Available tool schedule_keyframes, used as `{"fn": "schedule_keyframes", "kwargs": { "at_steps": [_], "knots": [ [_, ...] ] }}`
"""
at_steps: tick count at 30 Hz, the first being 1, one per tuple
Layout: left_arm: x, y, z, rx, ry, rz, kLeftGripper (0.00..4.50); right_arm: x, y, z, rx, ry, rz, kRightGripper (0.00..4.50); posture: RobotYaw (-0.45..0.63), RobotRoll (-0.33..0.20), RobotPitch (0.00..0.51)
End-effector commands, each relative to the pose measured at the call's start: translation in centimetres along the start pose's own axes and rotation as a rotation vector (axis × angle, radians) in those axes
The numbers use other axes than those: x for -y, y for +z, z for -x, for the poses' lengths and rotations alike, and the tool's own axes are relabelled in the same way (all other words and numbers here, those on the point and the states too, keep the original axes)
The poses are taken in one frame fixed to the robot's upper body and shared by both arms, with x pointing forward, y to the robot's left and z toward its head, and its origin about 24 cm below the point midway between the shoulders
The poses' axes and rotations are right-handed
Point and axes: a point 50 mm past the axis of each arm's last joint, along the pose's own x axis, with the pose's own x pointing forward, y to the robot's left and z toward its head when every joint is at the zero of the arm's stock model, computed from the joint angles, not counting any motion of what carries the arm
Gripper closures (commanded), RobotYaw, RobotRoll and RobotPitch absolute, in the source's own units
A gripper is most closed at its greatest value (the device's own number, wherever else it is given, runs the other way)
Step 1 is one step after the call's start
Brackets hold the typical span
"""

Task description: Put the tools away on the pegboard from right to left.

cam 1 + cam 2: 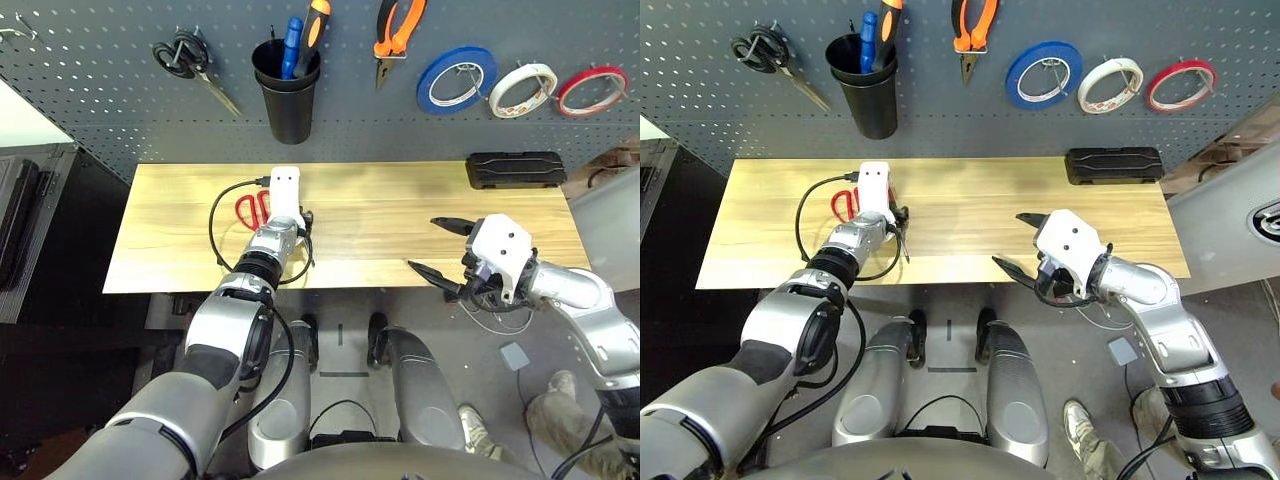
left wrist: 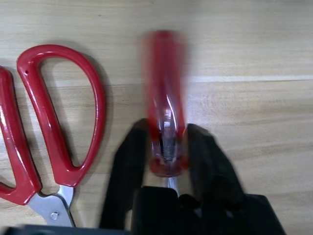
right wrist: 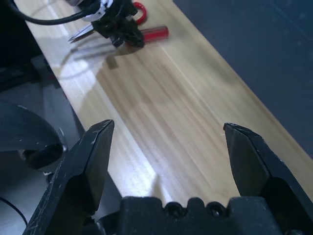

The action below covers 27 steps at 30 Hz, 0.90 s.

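1. Leftmost on my feed, black-handled scissors [image 1: 185, 58] hang on the pegboard [image 1: 100, 90], then a black cup [image 1: 287, 95] holding a blue-handled tool [image 1: 292, 45] and an orange-handled one [image 1: 316, 20].
2. Next along the board: orange-and-black-handled pliers [image 1: 398, 30] on a hook, blue tape roll [image 1: 456, 80], white tape roll [image 1: 523, 89], red tape roll [image 1: 592, 90], each on its own hook.
3. On the wooden table [image 1: 400, 210], left part, red-handled scissors [image 2: 44, 132] lie flat, handles toward the pegboard.
4. Just beside them lies the red-handled screwdriver [image 2: 165, 98]; my left gripper [image 2: 168, 161] is down on it, black fingers [image 2: 208, 161] narrowed around the handle's near end, one each side. Touching it, looks like a grip; the handle is blurred.
5. A black cable [image 1: 222, 225] loops above the table by my left wrist.
6. A black case [image 1: 515, 169] sits at the table's far right edge, below the tape rolls.
7. My right gripper [image 1: 440, 248] hangs above the table's right part, fingers [image 3: 88, 166] spread wide, nothing between them.
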Motion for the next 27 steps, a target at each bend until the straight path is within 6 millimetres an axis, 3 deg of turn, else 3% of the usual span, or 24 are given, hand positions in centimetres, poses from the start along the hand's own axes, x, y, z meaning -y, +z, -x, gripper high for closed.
{"fn": "schedule_keyframes", "kwargs": {
  "at_steps": [1, 14, 27],
  "knots": [
    [0.6, -1.8, -0.1, -0.069, -0.002, 0.038, 3.65, -0.1, -0.2, 0.4, -0.007, 0.016, -0.003, 0.0, 0.04, 0.0, 0.315],
    [2.5, 1.0, 1.7, 0.01, -0.045, 0.221, 3.65, 0.5, -0.3, -0.8, 0.039, 0.033, 0.009, 0.0, 0.12, 0.0, 0.292],
    [-0.6, 1.3, 8.2, 0.124, 0.087, 0.31, 3.65, 2.2, -1.2, -1.4, 0.124, -0.02, -0.076, 0.0, 0.21, 0.0, 0.286]
  ]
}}
